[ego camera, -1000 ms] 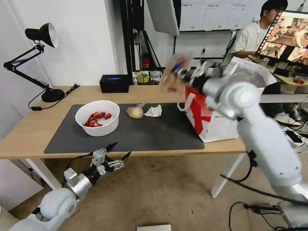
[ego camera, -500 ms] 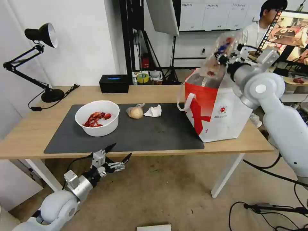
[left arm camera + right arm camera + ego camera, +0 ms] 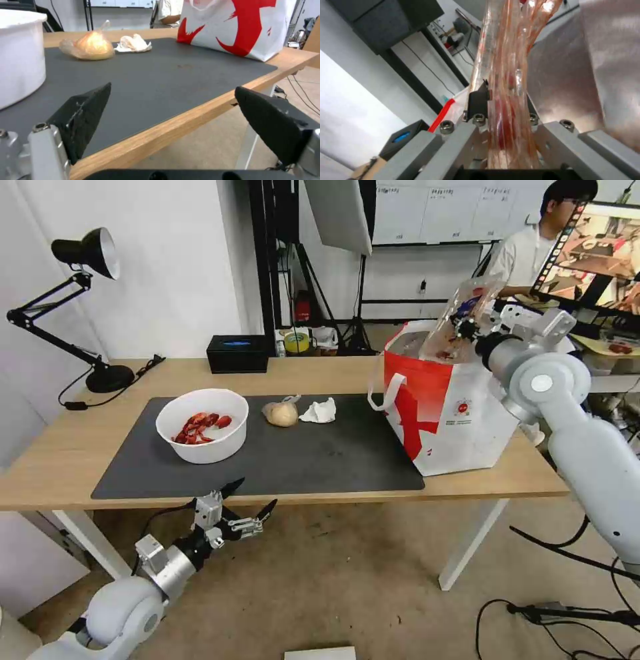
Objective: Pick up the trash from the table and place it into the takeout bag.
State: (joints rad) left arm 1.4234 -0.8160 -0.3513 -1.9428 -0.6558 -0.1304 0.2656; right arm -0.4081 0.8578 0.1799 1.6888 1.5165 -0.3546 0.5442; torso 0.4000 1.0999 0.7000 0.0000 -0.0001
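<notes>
Right gripper (image 3: 462, 328): clamped on the clear two-part plastic tray with red bits (image 3: 465, 317), fingers pressed against its sides, above the open mouth of the large boxy red-and-white takeout bag with silver foil lining (image 3: 453, 410).
Tray: upright on edge, its lower end seemingly just inside the bag's rim, though the exact depth is hard to judge.
Left gripper (image 3: 249, 509): fingers spread wide, holding nothing, at the near edge of the long light wood table (image 3: 80, 437).
Beyond left gripper: white round bowl with red shellfish scraps (image 3: 202, 425), clear bag around a beige lump (image 3: 282, 413) and crumpled white tissue (image 3: 320, 411), all on the dark grey mat (image 3: 320, 457).
</notes>
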